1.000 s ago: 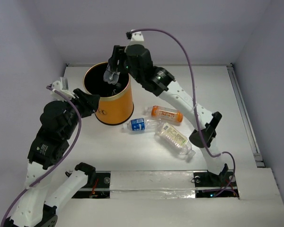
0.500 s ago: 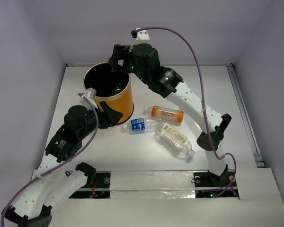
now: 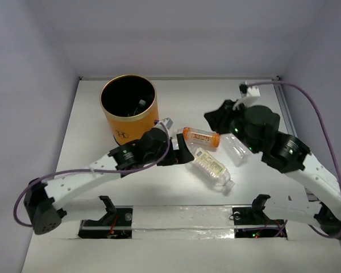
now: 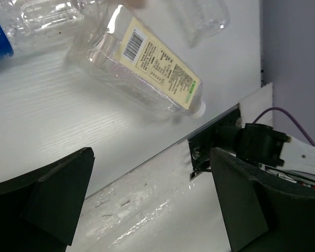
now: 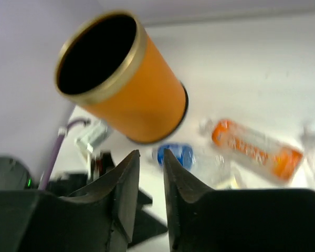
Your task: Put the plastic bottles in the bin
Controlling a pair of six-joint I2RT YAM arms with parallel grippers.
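Observation:
The orange bin (image 3: 128, 116) stands at the back left, with a bottle cap (image 3: 141, 104) showing inside it. On the table lie an orange-label bottle (image 3: 202, 137), a cream-label bottle (image 3: 211, 166) and a bare clear bottle (image 3: 236, 149). A blue-label bottle (image 5: 178, 156) lies under my left arm. My left gripper (image 3: 183, 152) hovers by these bottles, wide open and empty (image 4: 151, 153); the cream-label bottle (image 4: 152, 65) lies beyond its fingers. My right gripper (image 3: 215, 116) hangs right of the bin, its jaws a narrow gap apart and empty (image 5: 151, 157).
The table's raised edge runs along the right side (image 3: 292, 131). A cable slot (image 4: 220, 142) and the arm bases sit along the near edge. The bin (image 5: 121, 79) appears tilted in the right wrist view.
My right gripper released a bottle over the bin, pulled back to the right and narrowed its jaws. My left arm swung from beside the bin to the bottles and opened wide.

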